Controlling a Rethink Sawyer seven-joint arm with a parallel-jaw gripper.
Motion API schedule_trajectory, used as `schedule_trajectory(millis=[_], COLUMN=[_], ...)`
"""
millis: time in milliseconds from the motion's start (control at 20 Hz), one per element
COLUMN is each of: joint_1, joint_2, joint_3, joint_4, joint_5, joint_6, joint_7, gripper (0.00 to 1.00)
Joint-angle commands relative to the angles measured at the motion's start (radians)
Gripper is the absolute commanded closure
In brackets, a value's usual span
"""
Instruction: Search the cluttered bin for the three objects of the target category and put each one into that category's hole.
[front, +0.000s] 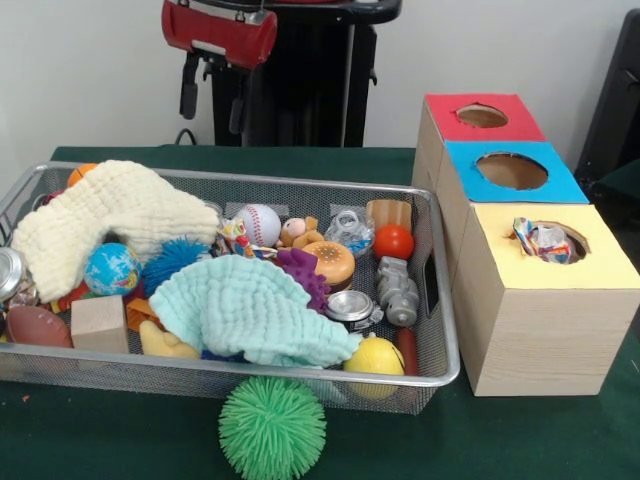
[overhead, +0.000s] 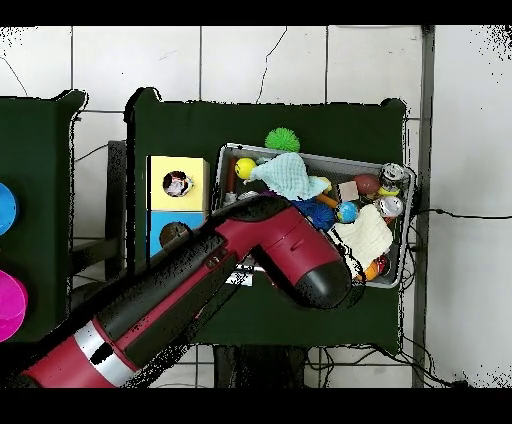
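A wire mesh bin holds mixed clutter. A cream cloth and a mint cloth lie over part of it. Among the items are a baseball, a globe ball, a blue spiky ball, a purple spiky ball, a toy burger, an orange-red ball, a yellow ball and a wooden block. My gripper hangs high behind the bin's far edge, open and holding nothing. In the overhead view the arm hides it.
Beside the bin stand three boxes with round holes: red, blue and yellow. A crumpled wrapper sits in the yellow hole. A green spiky ball lies on the green table outside the bin.
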Motion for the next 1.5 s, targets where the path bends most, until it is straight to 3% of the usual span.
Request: schedule_trajectory(millis=[50, 500, 750, 850, 1200, 1500], joint_1=[-0.016, -0.002, -0.015, -0.024, -0.022, -0.014], joint_2=[0.017, 0.033, 0.075, 0.079, 0.106, 0.141], joint_3=[0.115, 0.128, 0.145, 0.16, 0.17, 0.185], joint_4=[-0.144, -0.166, -0.207, -0.219, -0.218, -0.211], joint_5=[0.053, 0.074, 0.04, 0.055, 0.086, 0.094], joint_6=[0.071, 0.107, 0.058, 0.079, 0.136, 0.136], joint_7=[0.045, 0.079, 0.127, 0.094, 0.077, 0.126], gripper=[0.0, 0.0, 0.0, 0.0, 0.0, 0.0])
